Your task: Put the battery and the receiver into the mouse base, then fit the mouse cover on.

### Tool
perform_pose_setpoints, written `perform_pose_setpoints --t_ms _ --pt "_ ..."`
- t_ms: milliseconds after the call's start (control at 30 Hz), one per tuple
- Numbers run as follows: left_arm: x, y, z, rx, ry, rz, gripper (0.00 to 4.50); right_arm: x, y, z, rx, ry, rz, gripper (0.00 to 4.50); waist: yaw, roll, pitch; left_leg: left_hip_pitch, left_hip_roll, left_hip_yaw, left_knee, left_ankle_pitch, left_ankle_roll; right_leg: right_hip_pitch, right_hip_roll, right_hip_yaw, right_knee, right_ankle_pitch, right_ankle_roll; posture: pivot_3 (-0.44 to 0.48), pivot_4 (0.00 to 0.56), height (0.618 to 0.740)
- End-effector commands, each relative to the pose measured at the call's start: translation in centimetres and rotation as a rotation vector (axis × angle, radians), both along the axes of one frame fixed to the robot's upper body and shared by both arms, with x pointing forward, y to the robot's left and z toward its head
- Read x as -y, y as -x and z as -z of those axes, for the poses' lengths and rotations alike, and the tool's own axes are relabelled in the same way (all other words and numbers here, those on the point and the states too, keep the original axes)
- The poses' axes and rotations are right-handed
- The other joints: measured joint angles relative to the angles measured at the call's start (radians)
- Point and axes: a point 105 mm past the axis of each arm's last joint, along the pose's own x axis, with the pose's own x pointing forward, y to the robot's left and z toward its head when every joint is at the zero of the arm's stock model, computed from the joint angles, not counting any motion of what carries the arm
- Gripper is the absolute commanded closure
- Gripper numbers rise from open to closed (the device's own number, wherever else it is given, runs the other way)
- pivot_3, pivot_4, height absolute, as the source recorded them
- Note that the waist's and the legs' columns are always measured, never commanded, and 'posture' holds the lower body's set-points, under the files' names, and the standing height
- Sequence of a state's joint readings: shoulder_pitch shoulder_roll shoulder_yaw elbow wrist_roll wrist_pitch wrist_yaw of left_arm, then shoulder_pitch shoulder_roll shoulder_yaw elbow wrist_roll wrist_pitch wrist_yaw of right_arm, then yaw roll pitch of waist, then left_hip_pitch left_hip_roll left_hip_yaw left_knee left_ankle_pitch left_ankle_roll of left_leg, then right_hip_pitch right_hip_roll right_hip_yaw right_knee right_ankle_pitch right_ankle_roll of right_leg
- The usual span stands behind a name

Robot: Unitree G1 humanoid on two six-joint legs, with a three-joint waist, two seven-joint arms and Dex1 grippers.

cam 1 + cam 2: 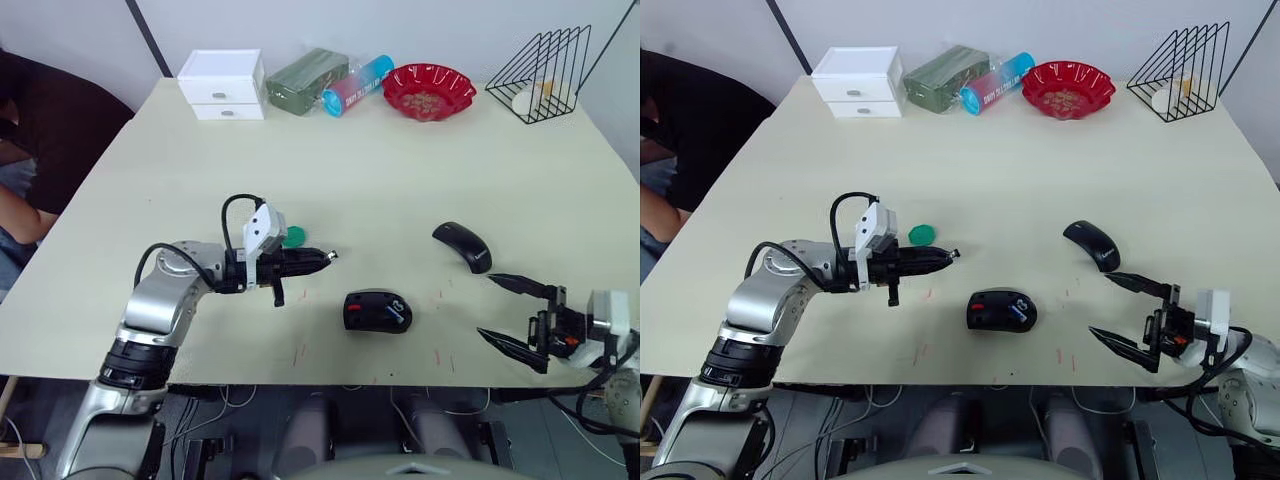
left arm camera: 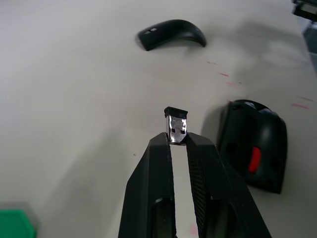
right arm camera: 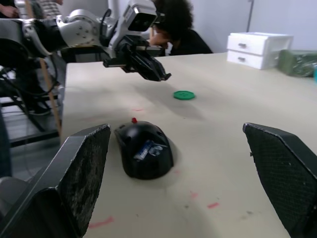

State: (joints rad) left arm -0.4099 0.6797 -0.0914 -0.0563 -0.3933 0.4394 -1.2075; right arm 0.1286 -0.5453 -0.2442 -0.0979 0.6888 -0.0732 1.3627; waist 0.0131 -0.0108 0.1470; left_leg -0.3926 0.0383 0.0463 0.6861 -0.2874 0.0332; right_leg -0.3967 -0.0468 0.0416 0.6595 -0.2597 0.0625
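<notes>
The mouse base [image 1: 377, 311] lies on the table [image 1: 400, 180] with the battery [image 1: 397, 312] already seated in it, and the mouse cover [image 1: 462, 245] rests beyond it, toward the right gripper [image 1: 512, 314], whose fingers stand spread wide and empty. The left gripper [image 1: 327, 257] is the nearer arm to the base, hovering just off its left far side, fingers pinched on the receiver [image 2: 176, 126], which juts past the tips toward the base

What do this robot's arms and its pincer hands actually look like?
The left arm is silver-grey metal with black joint rings and a looping black cable. A white box sits at each wrist. The left gripper and right gripper each have two slim, pointed black fingers with a rough, textured inner face.
</notes>
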Motion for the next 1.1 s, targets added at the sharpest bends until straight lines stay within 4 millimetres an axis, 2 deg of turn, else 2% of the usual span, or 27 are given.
perform_pose_setpoints --t_ms 33,200,467,667,733,967,1100 --pt "0.2 0.1 -0.8 0.043 -0.03 0.091 4.49 -0.9 -0.7 -1.5 -0.006 0.005 -0.003 0.0 -0.001 -0.001 0.001 0.0 0.0 0.0 0.0 0.0 0.0 0.0 0.0 0.0 0.0 0.0 0.0 0.0 0.15 0.74" --pt "0.7 -0.2 -1.0 0.066 -0.07 0.172 4.49 -3.0 -2.2 -2.8 -0.115 0.027 0.031 0.0 -0.002 -0.002 0.003 -0.001 0.0 0.0 0.0 0.0 0.0 -0.001 0.001 0.0 0.0 0.0 0.0 0.0 0.15 0.74" --pt "1.6 0.0 -1.5 0.102 -0.102 0.276 4.49 -6.0 -2.9 -4.8 -0.265 0.099 0.006 0.0 0.0 -0.004 0.004 -0.007 0.0 0.0 0.0 0.0 0.0 -0.007 0.0 0.0 0.0 0.0 0.0 0.0 0.15 0.74" --pt "2.3 -0.1 -2.0 0.134 -0.115 0.328 4.49 -7.2 -3.9 -5.2 -0.4 0.141 0.008 0.0 -0.001 -0.006 0.005 -0.008 0.0 -0.001 0.001 0.0 0.0 -0.007 0.001 0.0 0.001 0.0 0.0 0.0 0.15 0.74" --pt "2.7 -0.1 -2.2 0.151 -0.116 0.35 4.49 -7.6 -4.1 -5.3 -0.506 0.131 0.0 0.0 -0.001 -0.006 0.006 -0.008 0.0 -0.001 0.0 0.0 0.0 -0.007 0.001 0.0 0.001 0.0 0.0 0.0 0.15 0.74" --pt "3.6 0.0 -2.9 0.187 -0.108 0.393 4.49 -9.6 -4.0 -6.0 -0.774 0.063 -0.081 0.0 -0.002 -0.008 0.007 -0.009 0.0 -0.001 0.0 0.0 0.0 -0.008 0.0 0.0 0.0 0.0 0.0 0.0 0.15 0.74" --pt "3.9 0.0 -3.0 0.193 -0.106 0.402 4.49 -10.0 -3.9 -6.1 -0.854 0.052 -0.089 0.0 -0.002 -0.008 0.007 -0.01 0.001 -0.001 0.0 0.0 0.0 -0.008 0.0 0.0 -0.001 0.0 0.0 0.0 0.15 0.74"
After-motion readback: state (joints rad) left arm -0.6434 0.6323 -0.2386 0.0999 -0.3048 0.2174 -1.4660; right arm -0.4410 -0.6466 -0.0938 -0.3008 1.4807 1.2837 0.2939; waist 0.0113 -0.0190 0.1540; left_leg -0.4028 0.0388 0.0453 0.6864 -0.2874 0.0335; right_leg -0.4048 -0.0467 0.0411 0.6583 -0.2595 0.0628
